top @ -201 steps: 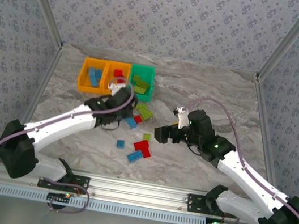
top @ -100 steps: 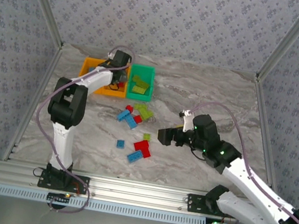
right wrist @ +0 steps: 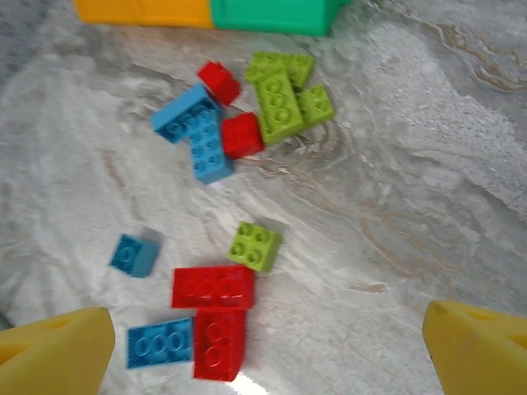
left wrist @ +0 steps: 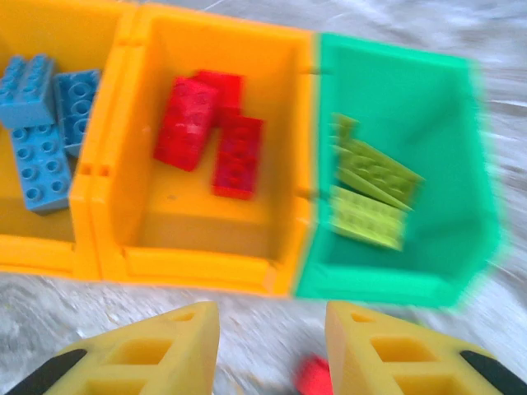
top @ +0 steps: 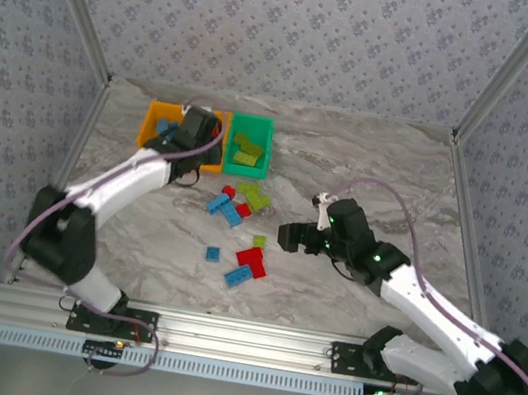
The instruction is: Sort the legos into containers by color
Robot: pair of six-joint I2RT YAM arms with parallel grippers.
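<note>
**Ana:** Nearest us, the right gripper [top: 290,235] hangs over the loose legos [right wrist: 254,245], jaws spread wide with nothing between them.

**Ben:** What lies under it?

**Ana:** Two red bricks [right wrist: 216,288] touching each other, with a blue brick [right wrist: 160,341] hard against one of them. At that spread it could close on two colours at once, or nudge one aside.

**Ben:** And further out?

**Ana:** There's a tight cluster [right wrist: 247,115] of blue, red and lime green pieces pressed together, just short of the bins. I'd say that's the worse spot, since pinching one likely shoves its neighbours.

**Ben:** The other arm?

**Ana:** The left gripper [left wrist: 272,313] is at the containers [left wrist: 99,247], jaws moderately apart and empty. A blurred red brick [left wrist: 313,378] sits on the table beneath it. It's close to the front wall of the middle bin [left wrist: 198,267], so I reckon a low move could knock the whole row.

**Ben:** How's the sorting?

**Ana:** Blue in the left bin [left wrist: 33,251], red in the middle, lime green in the green bin [left wrist: 387,286]. I can't see any mixed.

**Ben:** And the room?

**Ana:** A metal rail [top: 240,341] runs along our edge. The table top [top: 371,165] is grey and marbled, and it looks slick, so bricks may skid. Patterned walls [top: 302,32] close in three sides.
</note>
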